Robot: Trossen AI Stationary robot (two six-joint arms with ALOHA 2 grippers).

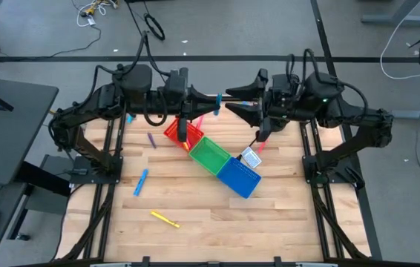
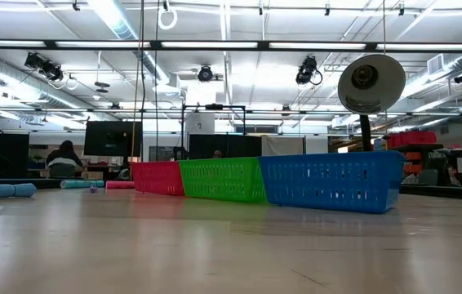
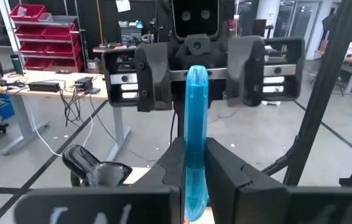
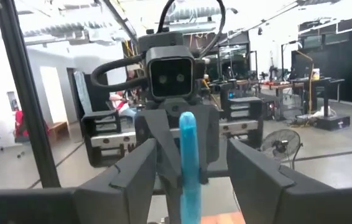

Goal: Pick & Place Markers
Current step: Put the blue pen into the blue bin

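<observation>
Left gripper (image 3: 194,171) clamped on a light blue marker (image 3: 196,124) held high above the table, right gripper (image 4: 191,168) facing it, jaws open just short of the marker — other markers (image 1: 141,182) lie on the wooden table (image 1: 195,222), left of the red, green, blue bins (image 1: 208,154)

A blue marker (image 4: 188,163) stands upright just ahead of the right pincer (image 4: 190,177)'s spread fingers, seemingly held by the left pincer beyond.

- A red bin (image 1: 176,131), a green bin (image 1: 209,156) and a blue bin (image 1: 239,178) stand touching in a diagonal row near the middle of the wooden table (image 1: 217,222), the red at 10 o'clock, the blue at 4 o'clock.
- A small white card (image 1: 250,158) lies at the blue bin's 1 o'clock edge.
- A lamp (image 2: 370,82) stands behind the blue bin in the low view.
- A seated person (image 2: 64,157) shows far back in the room.
</observation>
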